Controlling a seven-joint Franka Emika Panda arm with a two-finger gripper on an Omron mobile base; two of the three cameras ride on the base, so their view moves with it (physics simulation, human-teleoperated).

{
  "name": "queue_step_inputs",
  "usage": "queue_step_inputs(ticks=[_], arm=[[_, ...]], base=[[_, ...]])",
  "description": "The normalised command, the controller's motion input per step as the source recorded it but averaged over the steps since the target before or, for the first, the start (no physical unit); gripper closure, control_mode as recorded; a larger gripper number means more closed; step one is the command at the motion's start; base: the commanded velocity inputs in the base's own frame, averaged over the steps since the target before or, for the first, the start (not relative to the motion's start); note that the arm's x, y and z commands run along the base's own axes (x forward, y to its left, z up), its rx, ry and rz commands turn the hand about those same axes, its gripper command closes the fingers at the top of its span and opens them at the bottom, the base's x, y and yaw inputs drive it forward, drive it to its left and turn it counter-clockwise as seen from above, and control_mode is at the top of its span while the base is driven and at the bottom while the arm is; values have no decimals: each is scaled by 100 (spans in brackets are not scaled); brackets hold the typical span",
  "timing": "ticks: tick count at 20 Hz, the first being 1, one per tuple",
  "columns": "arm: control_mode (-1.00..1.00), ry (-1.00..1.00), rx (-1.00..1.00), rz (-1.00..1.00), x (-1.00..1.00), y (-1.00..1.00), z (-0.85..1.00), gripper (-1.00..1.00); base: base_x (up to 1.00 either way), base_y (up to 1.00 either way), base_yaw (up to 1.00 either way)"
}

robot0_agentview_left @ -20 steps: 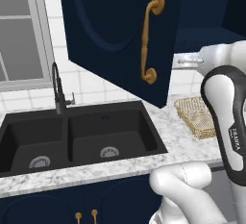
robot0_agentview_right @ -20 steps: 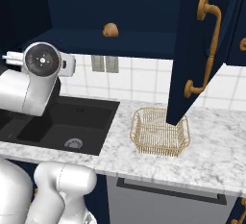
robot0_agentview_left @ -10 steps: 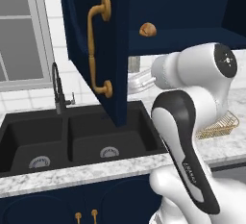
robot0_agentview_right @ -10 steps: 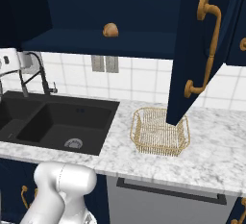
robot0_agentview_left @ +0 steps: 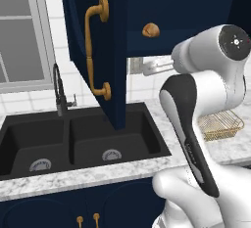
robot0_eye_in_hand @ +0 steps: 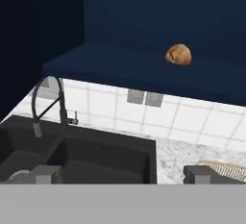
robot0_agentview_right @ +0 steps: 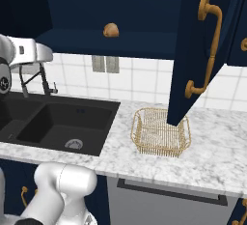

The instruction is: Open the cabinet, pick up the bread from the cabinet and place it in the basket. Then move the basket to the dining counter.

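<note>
The navy cabinet (robot0_agentview_left: pixel 115 75) stands open, its left door swung out over the sink and its right door (robot0_agentview_right: pixel 198 50) swung out above the basket. The bread (robot0_agentview_left: pixel 151 30), a small brown roll, lies on the cabinet's bottom shelf (robot0_eye_in_hand: pixel 120 67); it also shows as the bread (robot0_agentview_right: pixel 111 30) and the bread (robot0_eye_in_hand: pixel 178 55). My gripper (robot0_eye_in_hand: pixel 123 175) is open with nothing between its fingertips (robot0_eye_in_hand: pixel 45 173), and it hangs below and short of the shelf. In the left base view the gripper (robot0_agentview_left: pixel 149 69) sits just under the shelf edge. The tan wire basket (robot0_agentview_right: pixel 160 132) rests on the marble counter right of the sink.
A black double sink (robot0_agentview_left: pixel 73 144) with a dark faucet (robot0_agentview_left: pixel 60 92) lies under the left door. Wall outlets (robot0_eye_in_hand: pixel 144 97) sit on the white tiles below the shelf. My own white arm (robot0_agentview_left: pixel 196 139) fills the right foreground of the left base view. A window (robot0_agentview_left: pixel 22 41) is at far left.
The left cabinet door has swung wide open, uncovering the bread. My arm has swung across in front of the cabinet. The gripper stayed open.
</note>
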Motion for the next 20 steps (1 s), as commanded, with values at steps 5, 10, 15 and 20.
queue_step_inputs(ticks=[5, 10, 15, 20], arm=[[-100, 0, 6, -21, 55, -75, 30, -100], [-100, 0, 8, -21, 74, -48, 31, -100], [-100, 2, 5, -12, 74, -16, 4, -100], [-100, 13, 6, -2, 68, -22, 3, -100]], base=[[0, 0, 0], [0, 0, 0], [0, 0, 0], [0, 0, 0]])
